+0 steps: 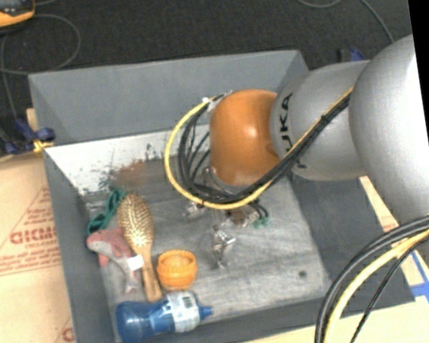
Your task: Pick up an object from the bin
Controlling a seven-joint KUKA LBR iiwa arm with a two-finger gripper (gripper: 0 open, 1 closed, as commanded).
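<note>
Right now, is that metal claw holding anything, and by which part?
Nothing, as far as the view shows. The gripper hangs over the bare bin floor, right of the orange cap and the wooden hairbrush, apart from both.

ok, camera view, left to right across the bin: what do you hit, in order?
pink thing → wooden hairbrush → orange cap → gripper. The blue bottle is left out because it spans the first three.
</note>
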